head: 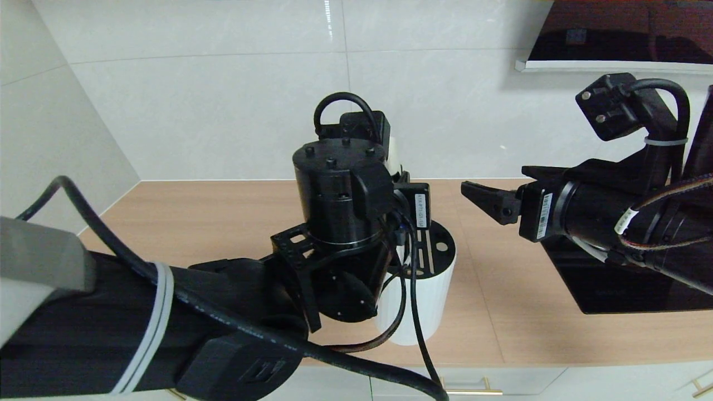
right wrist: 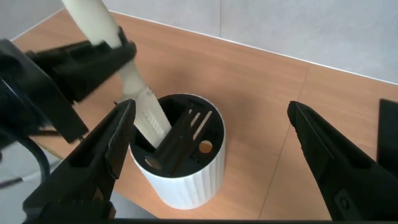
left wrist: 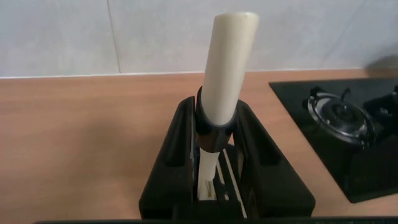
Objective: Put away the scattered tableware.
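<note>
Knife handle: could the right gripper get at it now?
Probably not: the left gripper is shut around the knife handle over the white holder, blocking it; the open right gripper hangs alongside.

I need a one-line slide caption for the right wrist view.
The left gripper holds a cream-handled knife, its blade inside the white holder on the wooden counter.

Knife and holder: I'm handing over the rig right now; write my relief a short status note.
Left gripper shut on the knife by its cream handle, above the white holder on the counter.
Right gripper open, empty, beside the holder.
Done: blade tip in a slot of the holder's top, knife tilted.
Left: seat the knife fully, release, withdraw.
</note>
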Available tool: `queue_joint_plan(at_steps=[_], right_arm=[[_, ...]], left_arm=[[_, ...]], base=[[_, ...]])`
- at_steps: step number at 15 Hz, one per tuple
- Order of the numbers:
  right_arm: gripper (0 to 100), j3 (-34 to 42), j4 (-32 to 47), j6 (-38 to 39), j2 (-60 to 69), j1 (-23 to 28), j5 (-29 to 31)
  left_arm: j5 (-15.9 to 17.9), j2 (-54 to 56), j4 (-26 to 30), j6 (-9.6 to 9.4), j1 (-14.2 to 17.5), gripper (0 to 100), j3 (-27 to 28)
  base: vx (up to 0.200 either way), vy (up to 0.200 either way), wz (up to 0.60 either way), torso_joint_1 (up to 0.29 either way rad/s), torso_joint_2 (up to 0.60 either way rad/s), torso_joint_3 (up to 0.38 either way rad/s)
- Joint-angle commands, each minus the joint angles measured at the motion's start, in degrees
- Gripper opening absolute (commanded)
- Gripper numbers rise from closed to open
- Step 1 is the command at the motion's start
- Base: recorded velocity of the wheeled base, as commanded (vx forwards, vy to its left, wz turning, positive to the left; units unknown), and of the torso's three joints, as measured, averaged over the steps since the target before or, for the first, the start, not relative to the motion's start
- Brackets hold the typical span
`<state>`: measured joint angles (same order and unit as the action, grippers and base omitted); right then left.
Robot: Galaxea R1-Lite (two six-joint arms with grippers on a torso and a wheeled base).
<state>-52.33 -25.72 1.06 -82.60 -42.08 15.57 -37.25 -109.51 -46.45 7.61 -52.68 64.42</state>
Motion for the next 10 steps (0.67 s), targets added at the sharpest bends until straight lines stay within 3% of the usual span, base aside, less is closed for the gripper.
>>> queue_joint_plan(at_steps=[1, 10], right_arm=[[100, -0.05, -0.12, -0.01, -0.45, 0.16, -0.01], [100, -0.05, -0.03, -0.01, -0.80, 0.16, -0.01]], left_arm=[[-0.01, -2.03, -0.05, 0.13, -0.06, 0, -0.08], [-0.01, -6.86, 0.04, 0.92, 0.20, 0, 0.01]], base=[[0.000, 0.000, 0.00, 0.000, 0.00, 0.000], [0.000, 0.000, 0.00, 0.000, 0.00, 0.000]])
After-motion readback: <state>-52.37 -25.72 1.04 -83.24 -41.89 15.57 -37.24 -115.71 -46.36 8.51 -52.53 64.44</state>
